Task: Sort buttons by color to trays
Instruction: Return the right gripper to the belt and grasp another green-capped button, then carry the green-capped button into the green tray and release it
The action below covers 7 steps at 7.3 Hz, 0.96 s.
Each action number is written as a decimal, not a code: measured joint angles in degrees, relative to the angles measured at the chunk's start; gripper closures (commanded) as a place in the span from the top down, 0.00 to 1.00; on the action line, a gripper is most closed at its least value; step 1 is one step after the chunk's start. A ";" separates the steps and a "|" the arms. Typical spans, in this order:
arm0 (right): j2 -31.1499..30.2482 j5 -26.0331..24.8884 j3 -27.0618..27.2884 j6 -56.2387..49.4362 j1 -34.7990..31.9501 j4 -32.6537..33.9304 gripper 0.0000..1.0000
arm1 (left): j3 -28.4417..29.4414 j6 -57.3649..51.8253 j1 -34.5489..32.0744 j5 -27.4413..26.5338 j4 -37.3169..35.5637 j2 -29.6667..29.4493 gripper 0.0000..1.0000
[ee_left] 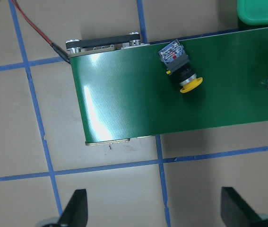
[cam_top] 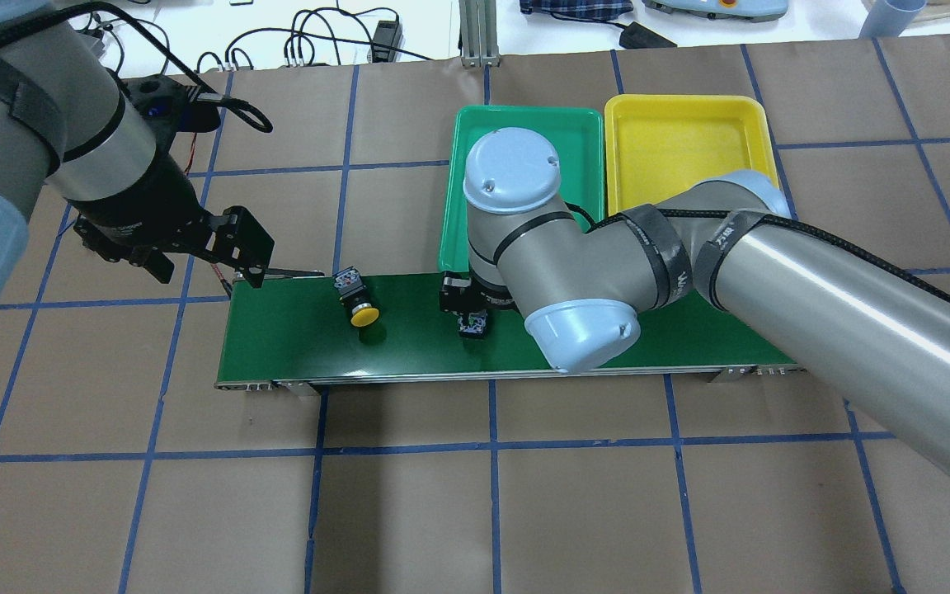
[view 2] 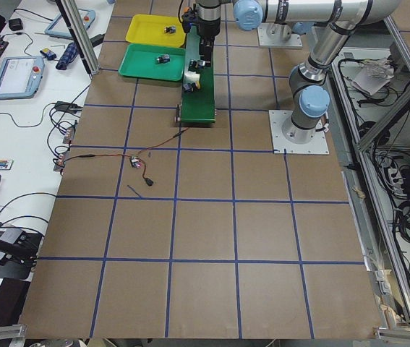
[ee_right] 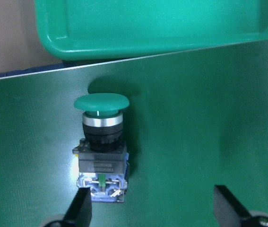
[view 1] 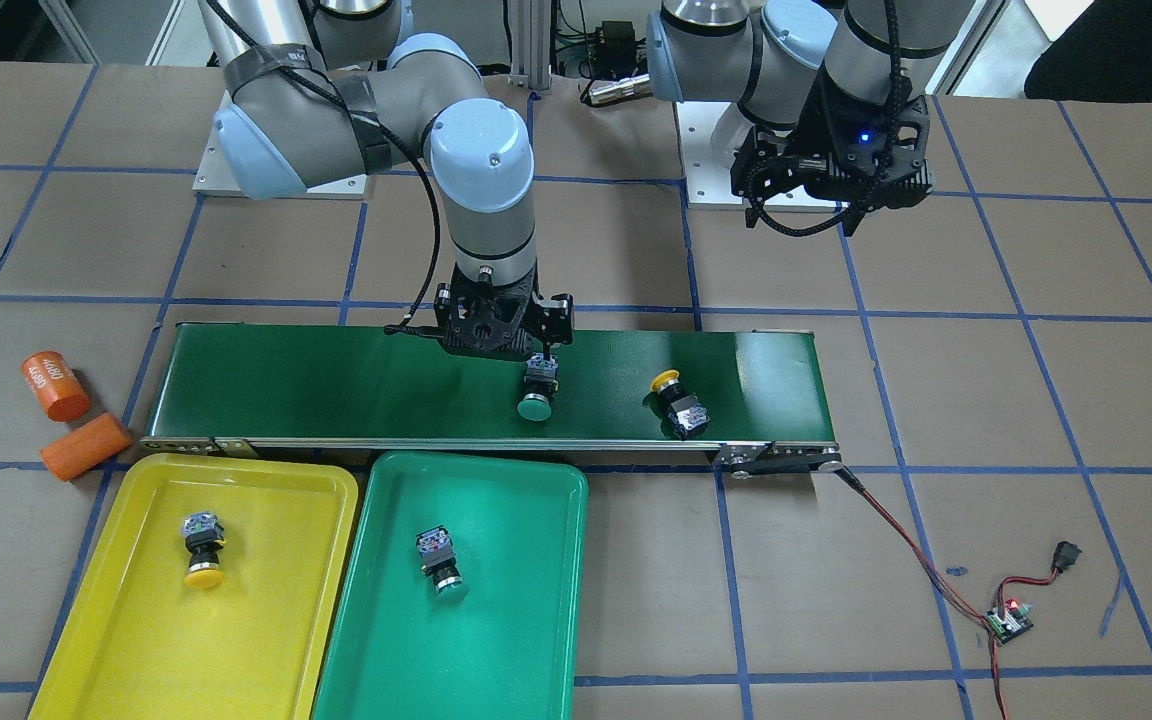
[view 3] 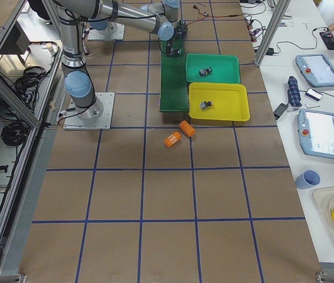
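We judge the step in hand to be the pick of the green-capped push-button with black body and grey-blue contact block (ee_right: 100, 146). It lies on its side on the long dark-green conveyor belt (ee_right: 195, 123), its cap pointing to 12 o'clock in the right wrist view, toward the shallow green plastic tray (ee_right: 124, 45). The right tool (ee_right: 153, 208) hangs over it with jaws spread wide, holding nothing. The button sits off-centre, its block just beside the finger at 7 o'clock.

To do this well we would shift the tool toward 9 o'clock until the block is centred, then descend and close across the square block, not the round cap, which could roll out.

The right arm reaches over the belt, wrist pointing straight down. The left tool (ee_left: 155, 210) hovers wide and empty over the brown desk (ee_left: 110, 198), with the yellow-capped push-button (ee_left: 180, 66) on the belt at 1 o'clock of its view. One button lies in each tray, the yellow one in the yellow plastic tray (view 1: 126, 640)
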<state>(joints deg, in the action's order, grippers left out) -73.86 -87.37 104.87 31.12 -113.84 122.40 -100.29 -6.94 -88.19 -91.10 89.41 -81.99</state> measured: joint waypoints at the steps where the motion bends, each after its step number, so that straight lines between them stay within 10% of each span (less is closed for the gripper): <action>1: 0.48 -0.08 -0.17 -0.08 -0.10 0.61 0.91 | -0.04 -0.06 0.05 -0.05 -0.10 0.05 1.00; 7: 3.31 -4.81 -0.28 -3.74 0.02 2.70 0.69 | 0.88 -0.01 0.04 -0.23 0.65 -0.07 1.00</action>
<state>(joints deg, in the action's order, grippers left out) -70.55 -92.18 104.59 27.38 -113.82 125.10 -99.41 -6.95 -88.15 -91.33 90.06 -82.06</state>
